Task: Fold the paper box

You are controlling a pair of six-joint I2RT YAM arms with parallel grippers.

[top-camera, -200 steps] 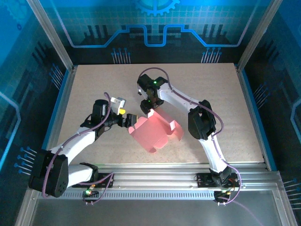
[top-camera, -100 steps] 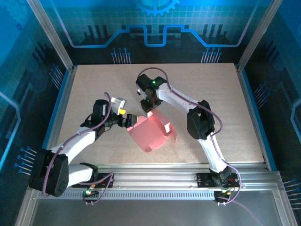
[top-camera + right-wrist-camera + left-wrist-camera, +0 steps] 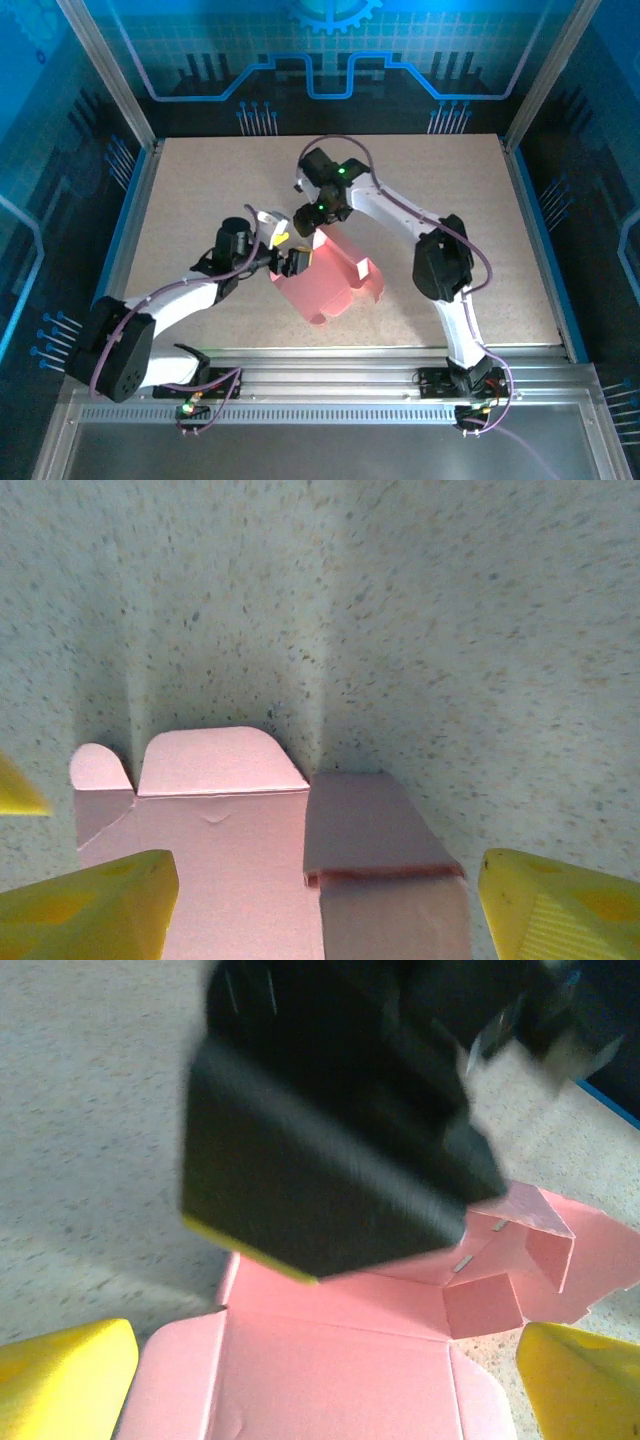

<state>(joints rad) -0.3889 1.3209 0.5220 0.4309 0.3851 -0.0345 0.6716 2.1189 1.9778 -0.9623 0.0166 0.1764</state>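
Observation:
The paper box (image 3: 338, 285) is a pink die-cut card lying partly folded in mid-table, with some walls standing. My left gripper (image 3: 290, 252) is at its left edge and open. In the left wrist view its yellow fingertips (image 3: 62, 1382) stand wide on either side of a pink panel (image 3: 340, 1360), and the right arm's black gripper body (image 3: 320, 1150) hangs just above. My right gripper (image 3: 307, 220) is over the card's far corner and open. In the right wrist view its fingertips (image 3: 92, 908) spread over pink panels and flaps (image 3: 225, 810).
The speckled tabletop (image 3: 200, 190) lies bare around the card. Metal frame posts and blue walls (image 3: 130, 120) close in the sides and back. A rail (image 3: 330, 365) runs along the near edge by the arm bases.
My left gripper has moved right, onto the card's left edge. My right gripper has opened wider and drawn back a little. The card's right part has shifted slightly.

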